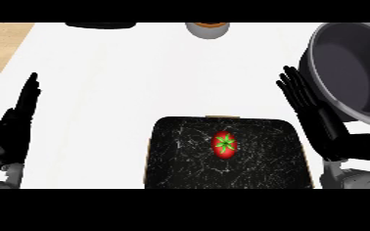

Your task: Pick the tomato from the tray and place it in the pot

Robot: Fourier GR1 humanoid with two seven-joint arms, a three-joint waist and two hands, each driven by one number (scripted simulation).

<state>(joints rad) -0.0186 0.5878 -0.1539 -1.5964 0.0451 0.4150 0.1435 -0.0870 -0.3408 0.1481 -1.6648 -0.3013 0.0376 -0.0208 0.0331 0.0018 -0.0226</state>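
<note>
A red tomato point(224, 145) with a green stem star lies on the black marbled tray point(180, 156) at the counter's near edge, about midway between the tray's left and right sides. The grey pot point(339, 73) stands at the far right, cut off by the view's edge. My right hand point(318, 120) is open, fingers straight and pointing up, between the tray's right side and the pot's rim, apart from the tomato. My left hand point(20, 122) rests open at the left edge, fingers up, far from the tray.
A small grey cup-like container point(208, 29) with something brown inside sits at the counter's far edge. A dark flat object point(101, 25) lies at the far left edge. White counter stretches between the tray and those items.
</note>
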